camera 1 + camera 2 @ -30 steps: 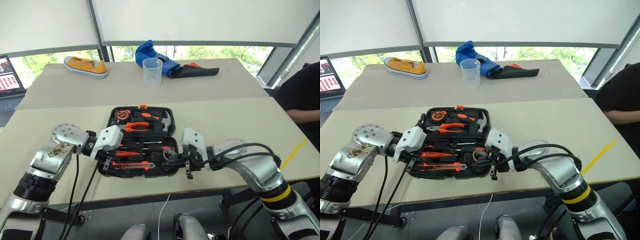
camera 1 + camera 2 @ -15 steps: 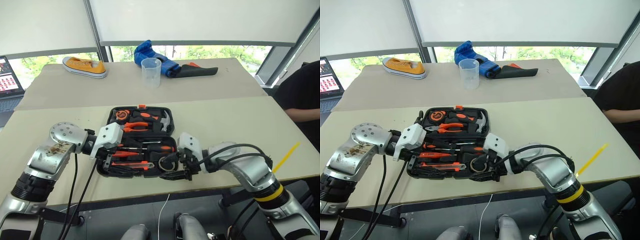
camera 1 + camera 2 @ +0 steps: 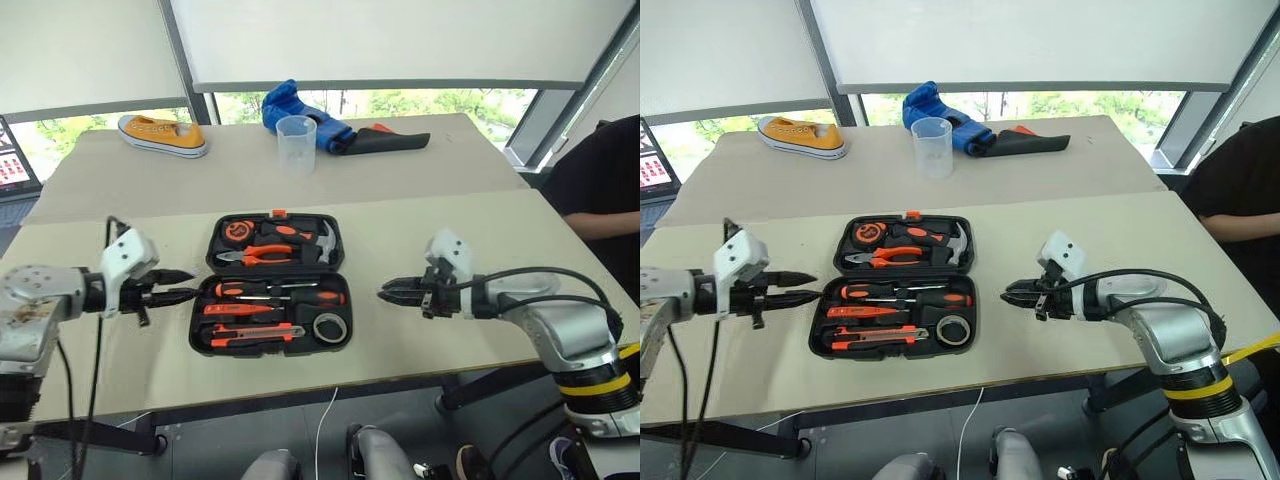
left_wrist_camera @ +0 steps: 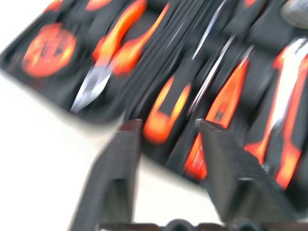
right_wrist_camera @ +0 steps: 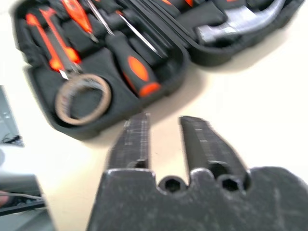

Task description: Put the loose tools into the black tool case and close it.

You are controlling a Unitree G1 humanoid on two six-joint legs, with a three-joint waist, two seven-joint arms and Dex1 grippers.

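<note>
Two hands are hanging over the table (image 3: 450, 215), one at each side of the black tool case (image 3: 275, 284), and neither is touching it. Off the case's left edge, the left hand (image 3: 187, 285) is pointing toward the case with its fingers (image 4: 118, 168) standing a little apart and nothing between them. The case is lying open and flat near the table's front edge. Its far half is holding the tape measure (image 3: 239, 230), pliers (image 3: 265, 254) and hammer (image 3: 325, 240); its near half is holding the two long screwdrivers (image 3: 280, 291), the slim orange screwdriver (image 3: 240, 308), the utility knife (image 3: 255, 331) and, at the right end, the tape roll (image 3: 329, 326). To the right of the case, the right hand (image 3: 385, 291) is pointing back at it with its fingers (image 5: 134, 139) standing a little apart and empty. On the far table, a yellow shoe (image 3: 161, 134) is sitting to the left, a clear cup (image 3: 296, 142) in the middle, and a blue cloth on a dark pouch (image 3: 340, 131) just right of the cup.
</note>
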